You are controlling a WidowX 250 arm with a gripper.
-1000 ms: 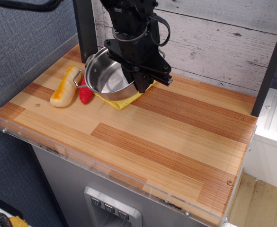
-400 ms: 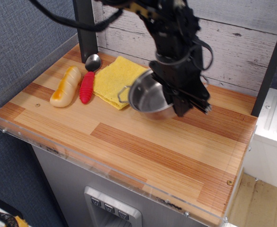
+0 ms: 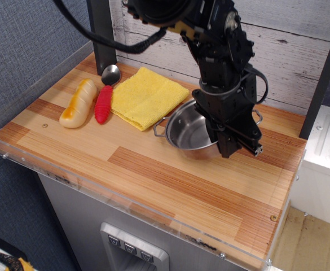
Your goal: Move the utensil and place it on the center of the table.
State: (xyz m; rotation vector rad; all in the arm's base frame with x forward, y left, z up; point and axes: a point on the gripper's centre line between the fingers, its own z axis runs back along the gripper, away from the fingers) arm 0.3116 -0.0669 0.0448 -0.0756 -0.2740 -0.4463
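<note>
The utensil, a small shiny steel pot [image 3: 188, 133] with thin wire loop handles, is near the middle of the striped wooden table [image 3: 153, 169], slightly right of centre. My black gripper [image 3: 228, 141] comes down from above and is shut on the pot's right rim. The pot looks level and at or just above the wood; I cannot tell whether it touches. The fingertips are partly hidden by the pot's wall.
A yellow cloth [image 3: 146, 96] lies at the back left of the pot. A red-handled spoon [image 3: 104, 97] and a yellow-orange toy food piece [image 3: 78, 103] lie further left. A clear acrylic rim [image 3: 52, 167] edges the table. A dark post [image 3: 101, 34] stands at the back.
My gripper has carried the pot from on top of the yellow cloth to the right and forward, and lowered it toward the wood. The cloth and spoon bowl are now uncovered.
</note>
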